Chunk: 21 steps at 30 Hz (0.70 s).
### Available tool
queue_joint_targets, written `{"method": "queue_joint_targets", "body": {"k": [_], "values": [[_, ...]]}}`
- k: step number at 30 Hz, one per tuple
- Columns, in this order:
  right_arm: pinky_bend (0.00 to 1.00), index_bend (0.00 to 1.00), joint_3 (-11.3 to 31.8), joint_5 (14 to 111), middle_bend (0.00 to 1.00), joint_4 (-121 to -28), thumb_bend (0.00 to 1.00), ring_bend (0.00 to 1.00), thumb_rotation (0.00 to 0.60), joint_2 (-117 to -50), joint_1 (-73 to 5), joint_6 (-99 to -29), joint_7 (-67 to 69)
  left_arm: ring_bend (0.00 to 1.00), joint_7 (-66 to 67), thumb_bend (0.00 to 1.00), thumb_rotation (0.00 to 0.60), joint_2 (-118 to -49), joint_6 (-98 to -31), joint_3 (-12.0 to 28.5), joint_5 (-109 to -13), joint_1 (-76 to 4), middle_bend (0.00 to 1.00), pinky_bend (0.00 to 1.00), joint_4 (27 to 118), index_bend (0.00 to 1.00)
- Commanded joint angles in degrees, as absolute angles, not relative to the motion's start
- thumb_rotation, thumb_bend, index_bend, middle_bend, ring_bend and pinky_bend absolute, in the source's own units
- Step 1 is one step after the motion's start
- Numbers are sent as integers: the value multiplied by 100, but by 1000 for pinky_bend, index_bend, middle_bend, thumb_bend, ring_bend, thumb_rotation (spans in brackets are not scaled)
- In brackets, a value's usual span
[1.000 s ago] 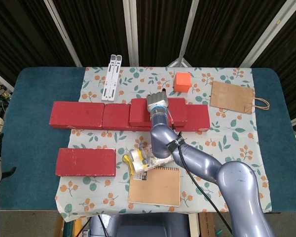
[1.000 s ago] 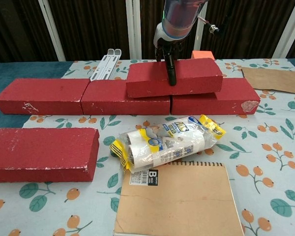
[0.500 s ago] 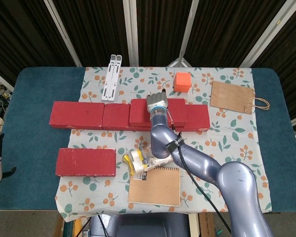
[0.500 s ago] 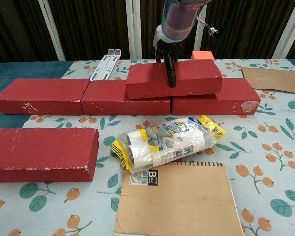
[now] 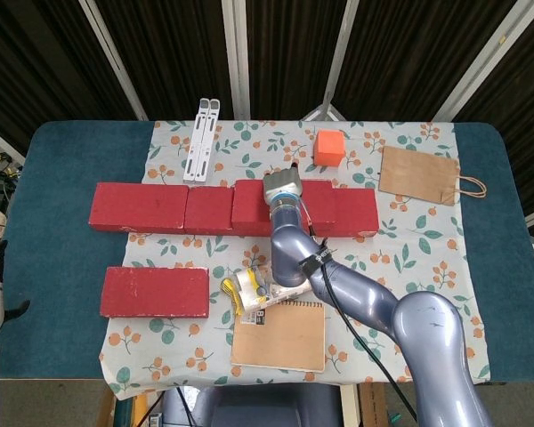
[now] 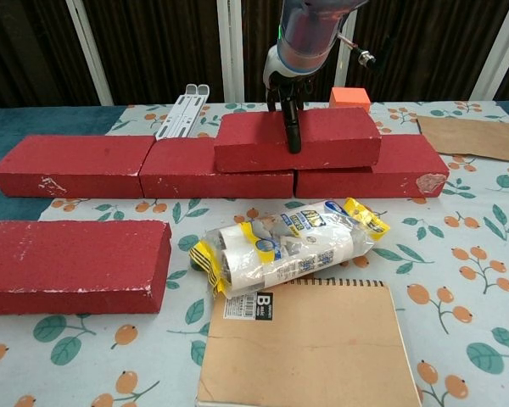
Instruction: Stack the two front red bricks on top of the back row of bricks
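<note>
Dark curtains hang behind a blue table that is covered in the middle by a cloth printed with leaves and orange berries. Three red bricks are laid end to end as a back row, and a fourth, the stacked brick, is set on top of that row, bridging the joint between its middle and right bricks. The right hand is placed directly over this stacked brick, with a dark finger hanging down over the brick's front face and the rest of the hand behind its top edge; the brick appears to be gripped across its width, though the far fingers are hidden. One front brick is seen lying flat on the near left of the cloth, well apart from the hand. A plastic-wrapped packet is found just in front of the row, touching a brown notebook. An orange cube, a paper bag and a white folding stand are set behind the row. The left hand is shown only at the far left edge of the head view.
</note>
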State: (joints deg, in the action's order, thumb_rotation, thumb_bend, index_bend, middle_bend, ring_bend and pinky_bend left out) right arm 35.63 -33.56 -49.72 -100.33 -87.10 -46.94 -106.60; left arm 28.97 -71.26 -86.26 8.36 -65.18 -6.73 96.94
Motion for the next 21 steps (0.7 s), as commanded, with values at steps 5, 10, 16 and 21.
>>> {"method": "queue_joint_targets", "body": {"k": [5,10,16,21], "values": [[0,124,3624,-3306,253,-4952,62,157,600,-10057,-8684,-4669,-10658,0,2905,0,600,-7129,-8639,829,-6519,-674,0,62,9696,53],[0,120,3652,-3243,247,-4941,62,151,600,-10071,-8669,-4664,-10638,0,2922,0,600,-7135,-8636,827,-6500,-680,0,62,9695,53],[0,119,3682,-3216,241,-4898,62,146,600,-10096,-8651,-4648,-10643,0,2928,0,600,-7135,-8652,830,-6488,-681,0,62,9695,53],[0,113,3694,-3198,231,-4848,62,133,600,-10132,-8638,-4612,-10661,0,2944,0,600,-7143,-8651,828,-6479,-689,0,62,9692,53]]}}
